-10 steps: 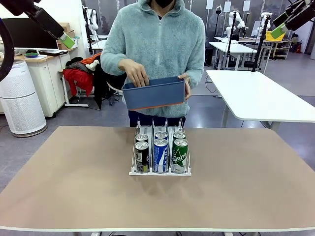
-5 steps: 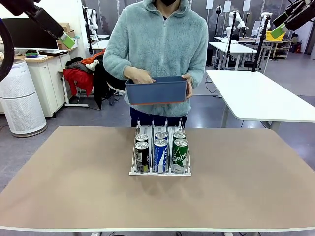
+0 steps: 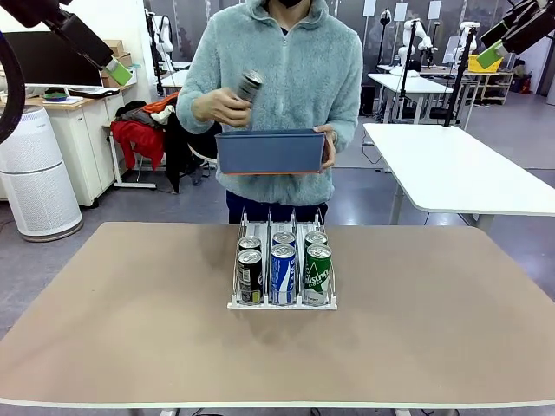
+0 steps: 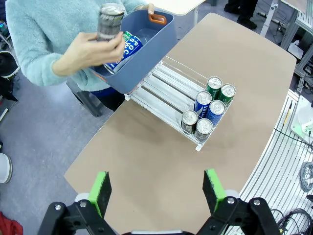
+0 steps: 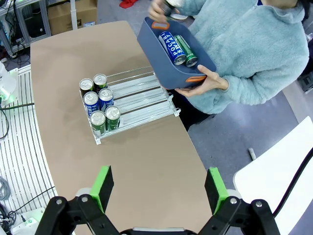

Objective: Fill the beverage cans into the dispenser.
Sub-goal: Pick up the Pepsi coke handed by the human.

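Both arms up high, clear of the table (image 3: 130,329). left end effector (image 4: 156,176): fingers apart, holding nothing. right end effector (image 5: 159,172): same, apart, holding nothing. dispenser (image 3: 282,305) sits mid-table, slightly toward the far edge, lip facing the robot-side edge. Six beverage cans (image 3: 283,264) in it, two deep per lane, packed against the lip: one black lane, one blue-and-white, one green. person (image 3: 277,52) at the far edge holds a dark blue bin (image 3: 271,154) at chest height with one hand (image 3: 327,139); other hand (image 3: 221,106) has a dark can (image 3: 250,86) raised above the bin. Inside the bin a blue-and-white can (image 5: 171,45) and a green can (image 5: 184,51) lie on their sides
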`<state>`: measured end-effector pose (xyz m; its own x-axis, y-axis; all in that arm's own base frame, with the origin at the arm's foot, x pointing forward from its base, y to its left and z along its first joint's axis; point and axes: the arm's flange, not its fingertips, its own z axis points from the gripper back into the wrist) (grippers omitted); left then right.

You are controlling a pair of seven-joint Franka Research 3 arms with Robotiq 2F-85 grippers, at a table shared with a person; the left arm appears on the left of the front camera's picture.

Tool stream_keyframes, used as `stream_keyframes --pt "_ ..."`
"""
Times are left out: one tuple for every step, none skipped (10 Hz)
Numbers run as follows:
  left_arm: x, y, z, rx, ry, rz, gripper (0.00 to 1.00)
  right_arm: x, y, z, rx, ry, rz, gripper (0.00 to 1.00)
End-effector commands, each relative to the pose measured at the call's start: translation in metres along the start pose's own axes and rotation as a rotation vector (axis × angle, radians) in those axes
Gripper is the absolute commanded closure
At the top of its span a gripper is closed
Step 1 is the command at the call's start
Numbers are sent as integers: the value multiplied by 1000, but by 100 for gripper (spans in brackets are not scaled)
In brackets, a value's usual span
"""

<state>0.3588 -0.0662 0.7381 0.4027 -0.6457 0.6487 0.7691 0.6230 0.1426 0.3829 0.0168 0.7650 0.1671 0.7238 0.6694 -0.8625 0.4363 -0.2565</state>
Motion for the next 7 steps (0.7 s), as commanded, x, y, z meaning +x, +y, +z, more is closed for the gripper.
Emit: stream_keyframes --pt "-2 0 1 2 1 -6 0 -1 1 -1 1 5 3 0" --pt "-2 0 1 2 1 -6 0 -1 1 -1 1 5 3 0" --pt "-2 0 1 2 1 -6 0 -1 1 -1 1 5 3 0" --pt "-2 0 1 2 1 -6 0 -1 1 -1 1 5 3 0" --pt "-2 0 1 2 1 -6 0 -1 1 -1 1 5 3 0" --pt "-2 0 1 2 1 -6 0 -1 1 -1 1 5 3 0" --pt "-2 0 1 2 1 -6 0 -1 1 -1 1 5 3 0"
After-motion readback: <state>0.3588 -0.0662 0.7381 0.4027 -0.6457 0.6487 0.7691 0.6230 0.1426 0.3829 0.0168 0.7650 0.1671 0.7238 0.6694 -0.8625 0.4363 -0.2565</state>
